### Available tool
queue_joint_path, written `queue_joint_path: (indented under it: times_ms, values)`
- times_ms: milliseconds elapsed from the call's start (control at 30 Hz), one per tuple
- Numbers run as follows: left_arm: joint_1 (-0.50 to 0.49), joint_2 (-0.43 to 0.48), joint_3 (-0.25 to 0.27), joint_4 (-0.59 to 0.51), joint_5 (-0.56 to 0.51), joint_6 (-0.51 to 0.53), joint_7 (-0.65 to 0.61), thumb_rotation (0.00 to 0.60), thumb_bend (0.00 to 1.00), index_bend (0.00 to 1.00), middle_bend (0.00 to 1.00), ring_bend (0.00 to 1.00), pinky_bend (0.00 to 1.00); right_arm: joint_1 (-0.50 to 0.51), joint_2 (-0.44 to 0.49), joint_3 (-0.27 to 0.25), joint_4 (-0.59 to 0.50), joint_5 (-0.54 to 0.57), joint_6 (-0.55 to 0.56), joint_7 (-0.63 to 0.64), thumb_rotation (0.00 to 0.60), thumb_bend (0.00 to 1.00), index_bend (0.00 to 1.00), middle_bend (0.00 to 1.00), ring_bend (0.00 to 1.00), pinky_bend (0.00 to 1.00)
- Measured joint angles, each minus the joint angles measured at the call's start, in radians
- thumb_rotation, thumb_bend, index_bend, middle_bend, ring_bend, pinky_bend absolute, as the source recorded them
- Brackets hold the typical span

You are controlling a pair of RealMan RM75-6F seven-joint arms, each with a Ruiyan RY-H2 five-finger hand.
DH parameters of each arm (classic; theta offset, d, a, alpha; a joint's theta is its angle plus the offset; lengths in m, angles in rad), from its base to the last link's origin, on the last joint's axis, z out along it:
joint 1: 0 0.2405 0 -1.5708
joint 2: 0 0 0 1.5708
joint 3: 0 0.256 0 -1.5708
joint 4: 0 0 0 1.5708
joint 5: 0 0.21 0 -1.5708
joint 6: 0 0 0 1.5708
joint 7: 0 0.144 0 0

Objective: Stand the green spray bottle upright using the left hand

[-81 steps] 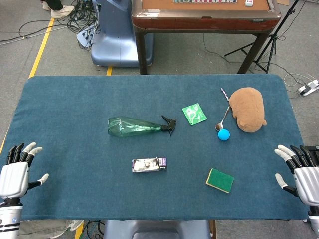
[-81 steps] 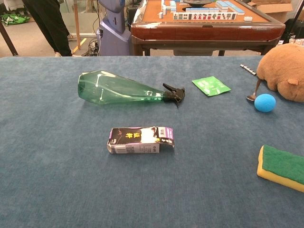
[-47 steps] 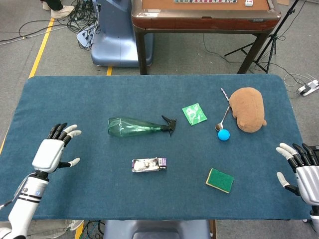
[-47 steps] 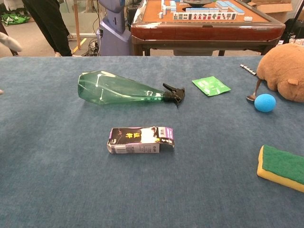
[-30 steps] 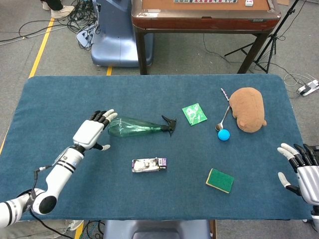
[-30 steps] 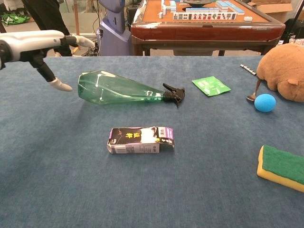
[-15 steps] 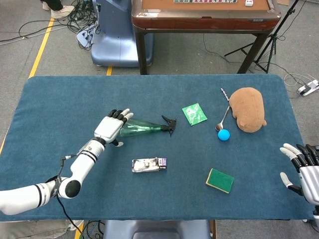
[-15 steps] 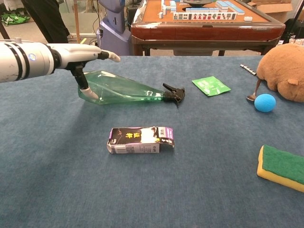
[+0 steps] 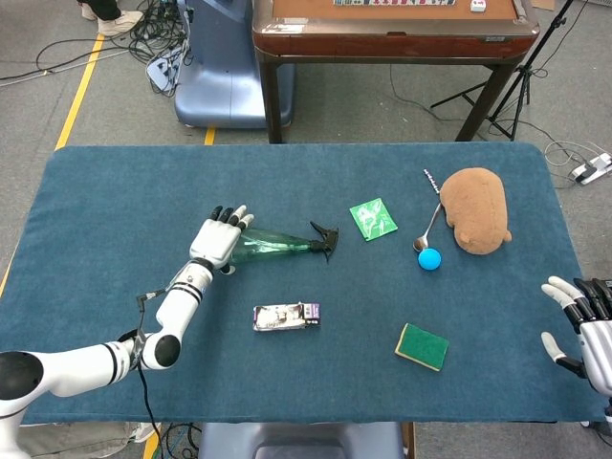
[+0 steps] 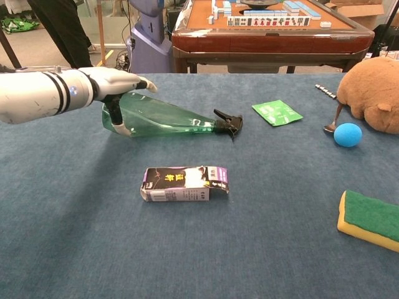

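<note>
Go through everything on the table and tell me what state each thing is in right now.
Spray bottle: lying on its side.
Left hand: over the bottle's base, fingers spread.
Right hand: empty, fingers apart.
Small carton: lying flat.
Sponge: lying flat, green side up.

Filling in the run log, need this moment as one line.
left hand over base of green spray bottle, fingers apart, grip unclear | bottle lying on its side | right hand open at table edge
</note>
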Motion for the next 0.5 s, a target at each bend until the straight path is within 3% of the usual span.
queue_joint_path:
  times_ms: [167,500]
  values:
    - [0.004,-0.030,0.012,0.056,0.039,0.021,-0.015,0.600,0.18,0.33,0.29,0.08,0.00,-0.003,0.001,0.000,0.003,0.004,0.001,0.003,0.600,0.33,0.21,0.17,0.07,0.06]
    - [0.069,0.016,0.091,0.073,0.272,0.084,-0.073,0.600,0.18,0.37,0.32,0.11,0.00,0.000,-0.004,0.001,0.004,0.001,-0.005,0.002,0.600,0.33,0.21,0.17,0.07,0.06]
